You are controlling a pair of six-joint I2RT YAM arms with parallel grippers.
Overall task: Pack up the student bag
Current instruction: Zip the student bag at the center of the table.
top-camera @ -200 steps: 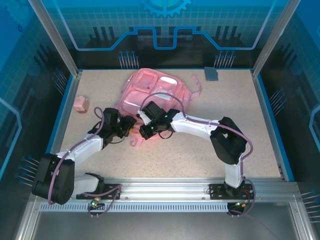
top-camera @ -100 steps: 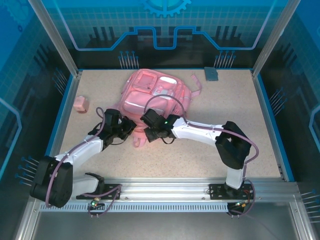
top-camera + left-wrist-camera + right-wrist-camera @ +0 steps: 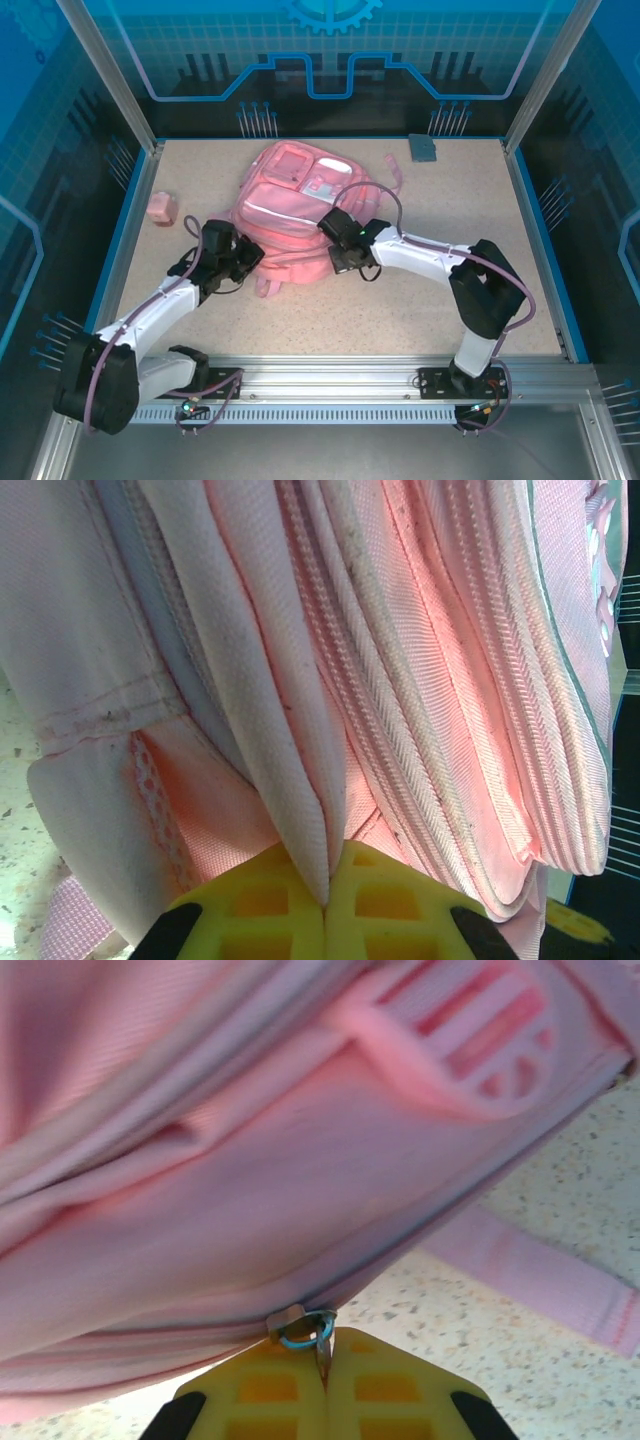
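Note:
The pink student bag (image 3: 292, 200) lies flat in the middle of the table, its pale zip trim (image 3: 470, 740) running along its edge. My left gripper (image 3: 247, 262) is at the bag's near-left corner, shut on a fold of the bag's pale fabric (image 3: 290, 780). My right gripper (image 3: 340, 262) is at the bag's near-right edge, shut on the metal zip pull (image 3: 318, 1345), which hangs from a slider with a blue ring (image 3: 300, 1332). One pink strap (image 3: 540, 1270) lies on the table to the right of the pull.
A small pink block (image 3: 162, 208) sits near the table's left edge. A grey flat object (image 3: 423, 147) lies at the back right. Another strap (image 3: 392, 170) of the bag trails toward it. Blue walls ring the table.
My right gripper has moved right along the bag's near edge, from about its middle to its near-right part, taking the zip pull with it. The left gripper has held its place on the corner.

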